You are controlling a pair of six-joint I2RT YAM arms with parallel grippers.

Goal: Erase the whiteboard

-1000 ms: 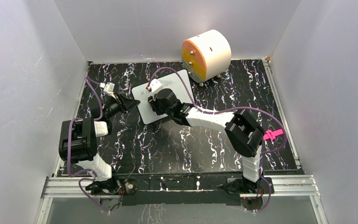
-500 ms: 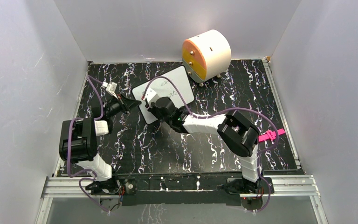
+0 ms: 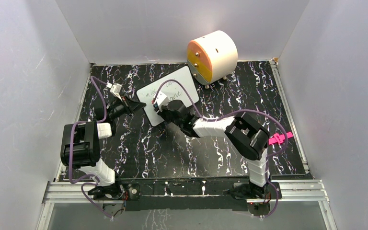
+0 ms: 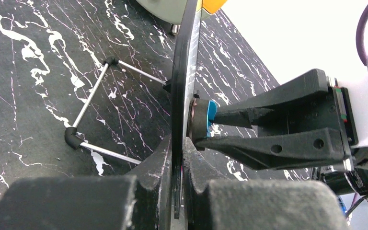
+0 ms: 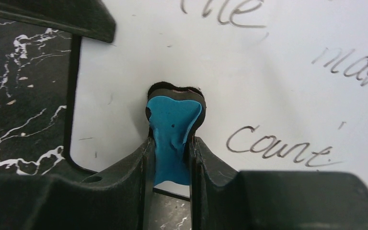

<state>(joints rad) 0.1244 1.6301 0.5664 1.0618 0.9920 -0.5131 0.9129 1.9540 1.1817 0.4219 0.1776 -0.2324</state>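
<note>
The whiteboard (image 3: 184, 85) is tilted up on the black marbled table, with dark handwriting (image 5: 273, 146) across its face. My left gripper (image 3: 138, 106) is shut on the board's left edge (image 4: 184, 72), one finger on each side of the black frame. My right gripper (image 3: 162, 101) is shut on a blue eraser (image 5: 172, 127), whose dark felt face presses flat against the board near its lower left corner. In the left wrist view the eraser (image 4: 205, 117) touches the board just past my left gripper (image 4: 179, 148).
A round cream-and-orange drawer unit (image 3: 212, 55) stands at the back right, close behind the whiteboard's far corner. The board's thin metal leg frame (image 4: 91, 110) rests on the table behind it. White walls enclose the table on three sides.
My left gripper has shut on the board's left edge. My right gripper slid the eraser down and left across the board, then slightly back to the right; the board shifted a little.
</note>
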